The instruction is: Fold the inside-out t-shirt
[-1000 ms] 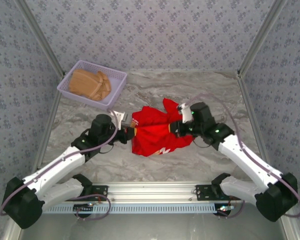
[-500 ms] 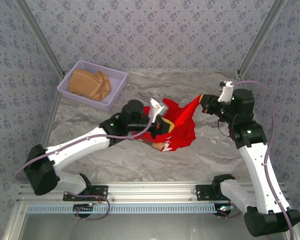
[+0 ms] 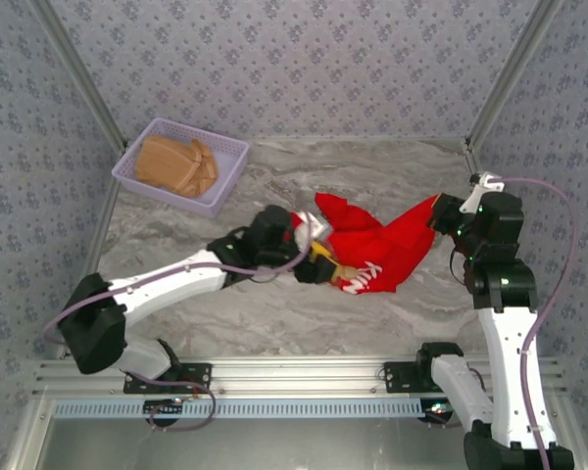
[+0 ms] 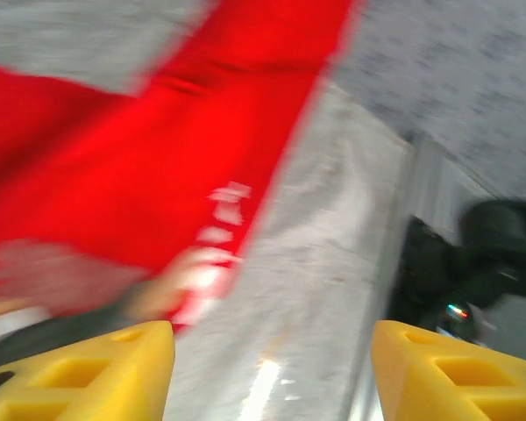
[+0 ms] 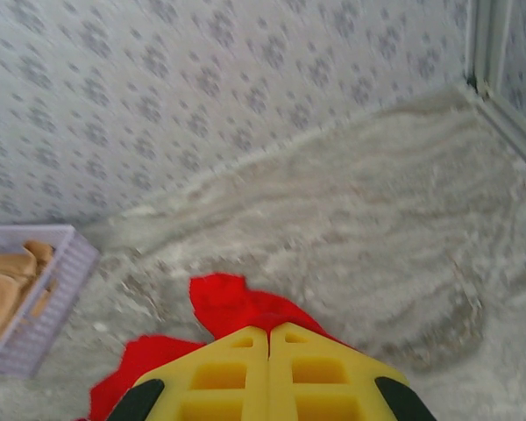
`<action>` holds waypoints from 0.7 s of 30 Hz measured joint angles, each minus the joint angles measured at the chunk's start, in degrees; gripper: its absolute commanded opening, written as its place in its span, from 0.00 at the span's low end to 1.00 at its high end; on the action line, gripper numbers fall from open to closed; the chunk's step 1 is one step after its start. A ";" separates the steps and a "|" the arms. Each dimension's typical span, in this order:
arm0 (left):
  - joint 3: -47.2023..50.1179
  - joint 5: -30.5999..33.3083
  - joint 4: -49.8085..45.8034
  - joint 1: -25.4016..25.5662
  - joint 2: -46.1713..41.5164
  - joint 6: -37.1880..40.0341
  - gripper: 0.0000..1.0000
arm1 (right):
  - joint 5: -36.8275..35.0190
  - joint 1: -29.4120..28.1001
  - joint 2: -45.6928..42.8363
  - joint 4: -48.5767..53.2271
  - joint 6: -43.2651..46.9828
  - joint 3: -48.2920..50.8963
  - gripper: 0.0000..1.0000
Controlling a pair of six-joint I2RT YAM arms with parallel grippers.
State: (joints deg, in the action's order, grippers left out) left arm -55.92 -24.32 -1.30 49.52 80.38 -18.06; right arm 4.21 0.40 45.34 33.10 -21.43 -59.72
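Top view bright, even and sharp, shadows faint; left wrist view badly motion-smeared, shirt (image 4: 158, 149) streaked from 9 to 1 o'clock, small glare spot on table (image 4: 267, 377) at 6 o'clock; right wrist view evenly lit, slightly soft, basket (image 5: 44, 329) at 8 o'clock blurred.

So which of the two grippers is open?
The left gripper: its yellow fingers stand wide apart. The right gripper has its fingers pressed together, pinching the t-shirt.
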 measured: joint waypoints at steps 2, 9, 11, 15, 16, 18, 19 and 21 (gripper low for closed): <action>2.03 3.45 -0.02 -5.60 -0.98 -2.89 0.70 | 0.00 0.00 0.15 -0.13 -0.13 2.95 0.00; -5.07 15.28 -6.97 -14.78 12.22 -6.10 0.74 | 1.33 0.00 -2.01 -0.72 -1.14 7.87 0.00; -9.68 16.74 -9.25 -15.04 18.62 -6.01 0.75 | 1.97 -0.02 -2.01 -1.40 -1.29 7.89 0.00; -15.72 18.95 -13.22 -14.62 26.82 -5.38 0.67 | 3.06 -0.07 -2.01 -2.49 -1.51 8.28 0.00; -16.31 19.21 -14.25 -14.56 27.87 -5.09 0.62 | 3.26 -0.07 -2.01 -2.67 -1.51 8.44 0.00; -16.41 19.15 -15.82 -14.47 28.63 -5.09 0.43 | 3.58 -0.07 -2.01 -2.93 -1.51 8.68 0.00; -16.37 18.78 -16.72 -14.47 28.65 -5.11 0.28 | 3.76 -0.07 -2.03 -3.10 -1.51 8.85 0.00; -15.91 17.62 -16.79 -14.40 28.48 -5.51 0.00 | 4.15 -0.07 -1.95 -3.39 -1.57 9.14 0.00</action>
State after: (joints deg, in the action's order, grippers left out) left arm -71.83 -6.70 -18.09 35.11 108.86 -23.57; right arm 8.36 0.34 43.40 29.71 -23.00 -50.59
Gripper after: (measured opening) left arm 0.268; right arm 0.062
